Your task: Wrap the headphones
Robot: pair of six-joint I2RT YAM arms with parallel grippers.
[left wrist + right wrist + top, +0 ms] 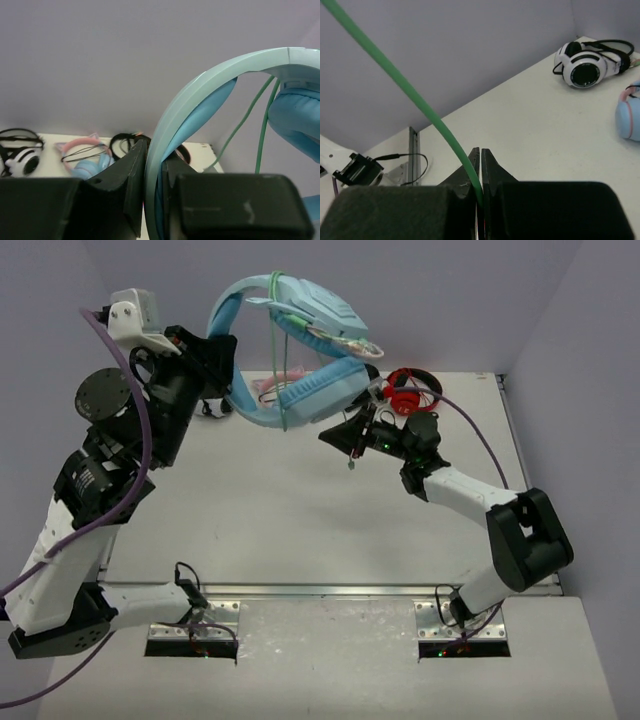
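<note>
1. While the headphones (300,340) are held in the air above the far part of the surface (300,530), their blue headband (200,87) is clamped in the left claw (154,150). The jaws are closed on it from both sides, as is seen from the left wrist.
2. One padded ear cup (335,312) is carried high and the other (320,392) lower. They are turned toward each other.
3. The pale-green cable (410,90) is pinched in the right claw (480,155), whose jaws are shut tight on it. From the jaws the cable is seen to rise in a nearly straight line to the upper left of the right wrist view.
4. From above, strands of the cable are seen running down from the upper cup across the lower one. The right claw is found just below and to the right of the lower cup, off the surface.
5. Other items are left lying at the far side of the surface — a red pair (405,390) behind the right claw, a white-and-black pair (585,65), a cat-ear pair (85,155) and a black pair beside it.
</note>
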